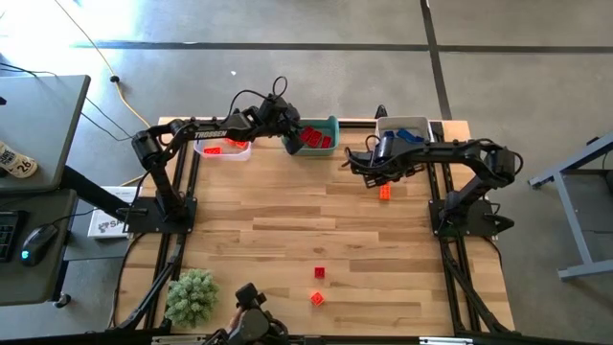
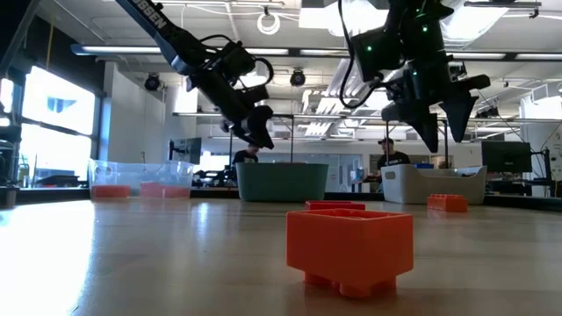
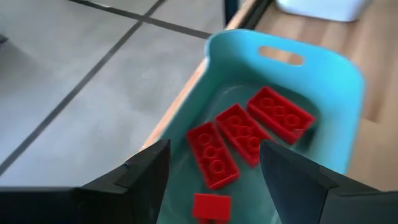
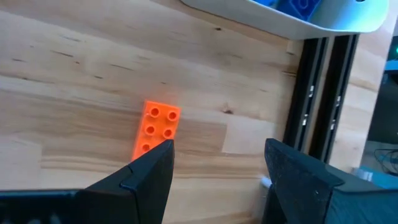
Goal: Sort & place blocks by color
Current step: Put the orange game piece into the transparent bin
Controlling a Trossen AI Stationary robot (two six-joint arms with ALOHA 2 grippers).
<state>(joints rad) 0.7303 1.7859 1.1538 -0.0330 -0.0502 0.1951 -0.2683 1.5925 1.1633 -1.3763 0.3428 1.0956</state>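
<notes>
My left gripper (image 3: pixel 214 180) hangs open over the teal bin (image 1: pixel 330 125) at the table's far edge. In the bin lie three red rectangular blocks (image 3: pixel 242 130) and a small red block (image 3: pixel 211 206), which shows between my fingers; I cannot tell whether it rests on the floor of the bin. My right gripper (image 4: pixel 217 155) stands open above an orange block (image 4: pixel 155 127) that lies flat on the table, studs up, near the white bin (image 1: pixel 402 126). It touches nothing. A red block (image 1: pixel 319 273) and an orange block (image 1: pixel 316 298) lie near the table's front edge.
The white bin holds blue blocks (image 4: pixel 298 6). A clear bin (image 1: pixel 228 149) at the far left holds orange blocks. A fuzzy green plant (image 1: pixel 192 295) sits at the near left corner. Bare wood lies across the table's middle (image 1: pixel 287 220).
</notes>
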